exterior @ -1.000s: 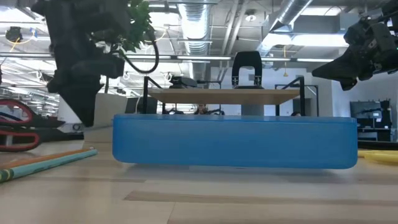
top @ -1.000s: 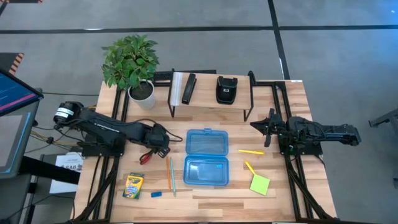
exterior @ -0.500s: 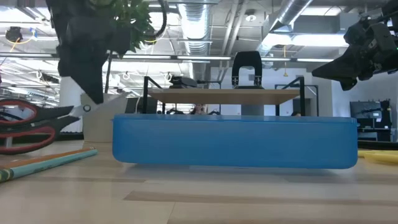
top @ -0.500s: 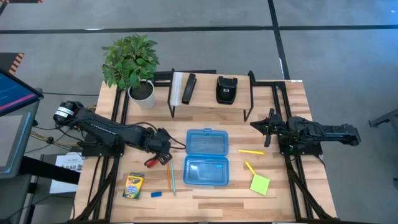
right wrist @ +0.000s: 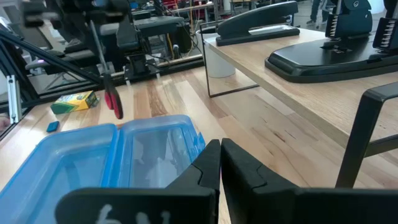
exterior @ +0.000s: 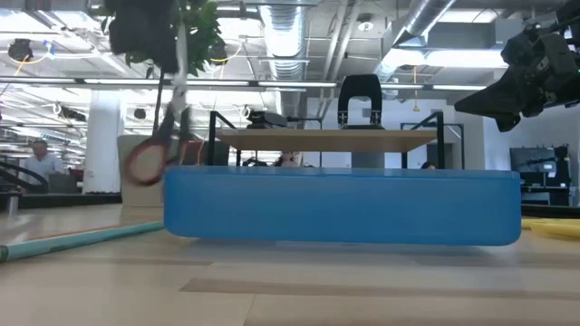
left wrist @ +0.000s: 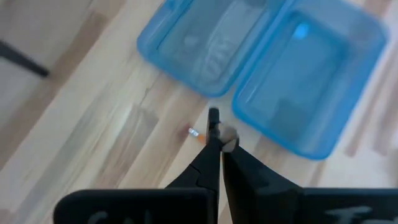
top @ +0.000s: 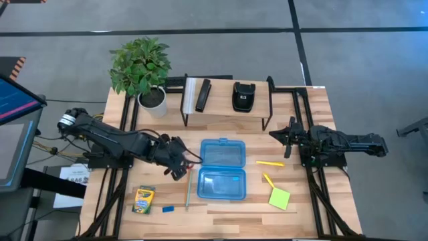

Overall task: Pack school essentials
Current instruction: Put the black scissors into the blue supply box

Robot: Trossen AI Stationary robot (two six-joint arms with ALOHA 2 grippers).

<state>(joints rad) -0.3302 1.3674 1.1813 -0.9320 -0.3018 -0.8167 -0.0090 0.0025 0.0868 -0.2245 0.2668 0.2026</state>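
Left pincer [top: 179, 163]: is being kept clamped on the red-handled scissors [exterior: 156, 145], which are now being carried clear of the counter [top: 221, 207]; a second ago they were lying flat beside it.
Scissors: are hanging blades-up and handles-down beneath the pincer, swinging just short of the blue case's [top: 221, 169] near edge.
Pencils [top: 188, 191]: are lying just below the pincer, one apparently nudged as the scissors were being lifted.
Crayon box [top: 143, 199], blue eraser [top: 168, 209]: are being left farther back from the pincer, toward the counter's front.
Meaning: the first item is judged to be in transit to the open case; release is not yet done.
Right pincer [top: 284, 136]: is being held almost closed on nothing, parked beyond the case, with yellow pencils [top: 269, 163] and sticky-note pad [top: 279, 198] near it.
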